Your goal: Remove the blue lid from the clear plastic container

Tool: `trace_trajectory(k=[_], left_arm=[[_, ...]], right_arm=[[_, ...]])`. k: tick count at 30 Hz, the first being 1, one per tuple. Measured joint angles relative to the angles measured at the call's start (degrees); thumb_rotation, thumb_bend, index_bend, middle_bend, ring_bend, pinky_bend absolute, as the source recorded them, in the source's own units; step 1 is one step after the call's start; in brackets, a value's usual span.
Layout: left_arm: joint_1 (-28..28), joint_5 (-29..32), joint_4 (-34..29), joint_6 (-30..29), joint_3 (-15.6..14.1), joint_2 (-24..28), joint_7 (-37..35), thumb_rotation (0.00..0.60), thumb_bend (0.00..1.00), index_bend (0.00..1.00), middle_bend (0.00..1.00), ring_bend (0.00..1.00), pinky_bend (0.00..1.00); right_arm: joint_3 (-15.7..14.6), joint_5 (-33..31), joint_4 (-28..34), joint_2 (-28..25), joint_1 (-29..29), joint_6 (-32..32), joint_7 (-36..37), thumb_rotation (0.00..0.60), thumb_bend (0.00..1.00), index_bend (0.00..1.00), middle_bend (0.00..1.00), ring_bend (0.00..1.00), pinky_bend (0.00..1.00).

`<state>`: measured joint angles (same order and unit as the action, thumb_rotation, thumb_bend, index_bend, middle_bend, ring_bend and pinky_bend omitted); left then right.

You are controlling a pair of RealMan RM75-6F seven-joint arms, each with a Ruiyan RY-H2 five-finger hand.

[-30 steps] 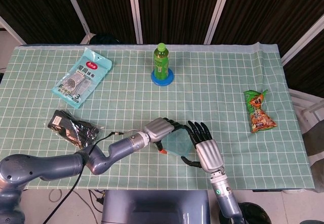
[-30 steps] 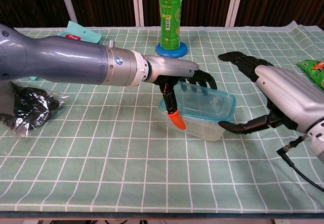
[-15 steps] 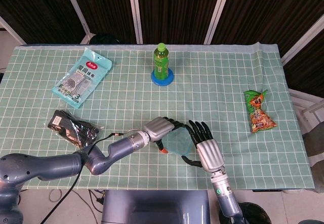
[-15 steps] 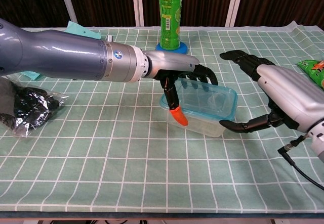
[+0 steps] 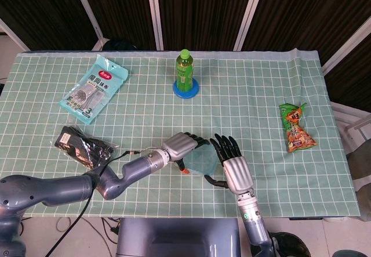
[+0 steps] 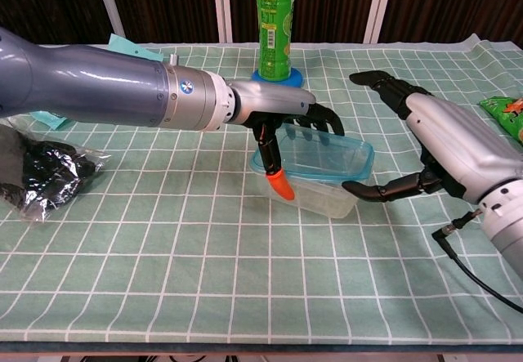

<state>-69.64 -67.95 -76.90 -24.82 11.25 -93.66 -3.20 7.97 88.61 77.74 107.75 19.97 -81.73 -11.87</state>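
Left hand [image 6: 298, 125] gripped the blue-rimmed lid [image 6: 315, 156] of the clear plastic container [image 6: 320, 190] at the table's near middle. Right hand [image 6: 433, 145], fingers spread and holding nothing, had closed in, its thumb now touching the container's end, likely bracing for the pull.

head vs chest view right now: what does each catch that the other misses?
Only the head view shows the whole snack bag on the right and the teal packet face-on. Only the chest view shows the clear container side-on, its blue lid still seated, and an orange-tipped finger at the near rim. Both show the left hand, the right hand, the green bottle and the black packet.
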Motion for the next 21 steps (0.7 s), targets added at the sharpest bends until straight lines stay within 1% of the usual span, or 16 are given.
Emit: trace_trajectory(k=[8,16,21], left_arm=[[-0.31,0.2,-0.36,0.52,-0.13,0.34,-0.49,0.6,0.03,0.14,0.17,0.19,0.33],[-0.57,0.16,-0.84,1.13,-0.76,0.82,-0.44,0.6,0.01,0.13,0.16,0.19,0.33],[-0.71,0.13,-1.19,0.89,-0.78,1.05,-0.36,0.6,0.01,0.12,0.16,0.16,0.32]], right_arm=[[-0.26,-0.27,-1.82,0.62,0.22,0.39,0.28,0.6,0.33,0.0,0.0,0.0,0.0],[-0.03,-0.41,-2.94,1.57,0.57,0.41,1.03,0.6,0.33,0.0,0.0,0.0,0.0],[0.32,-0.33,-3.52,2.16,1.13,0.58,1.14,0.6,0.33,0.0,0.0,0.0,0.0]])
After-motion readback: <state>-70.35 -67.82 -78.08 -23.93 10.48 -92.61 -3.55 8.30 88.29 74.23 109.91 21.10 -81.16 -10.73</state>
